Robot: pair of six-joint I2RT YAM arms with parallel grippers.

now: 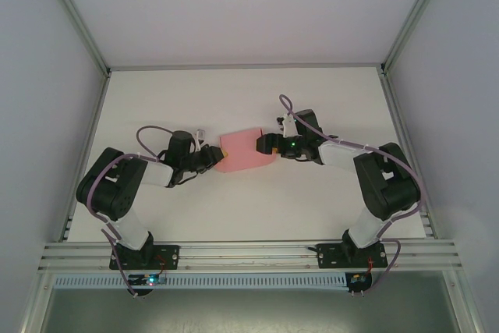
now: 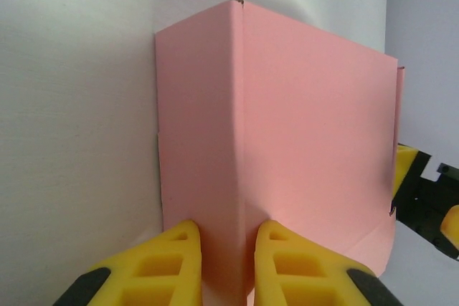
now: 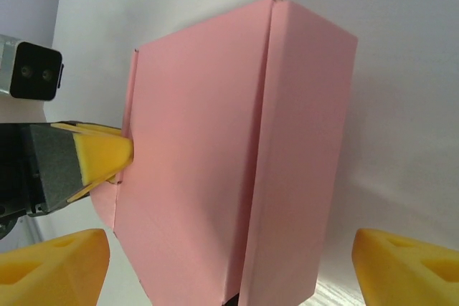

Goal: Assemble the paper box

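Pink paper box (image 1: 243, 151) at mid-table between the two arms, left gripper (image 2: 228, 228) pinched on its left folded edge, right gripper (image 3: 231, 243) jaws spread wide, straddling its right end

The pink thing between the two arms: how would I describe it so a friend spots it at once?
On the white table, look midway between the left gripper and right gripper. The paper box sits there: plain pink card with sharp folds, unlike the black-and-yellow grippers beside it.

Bright, even, diffuse light; soft grey shadow beside the paper box (image 3: 215, 163); little glare.
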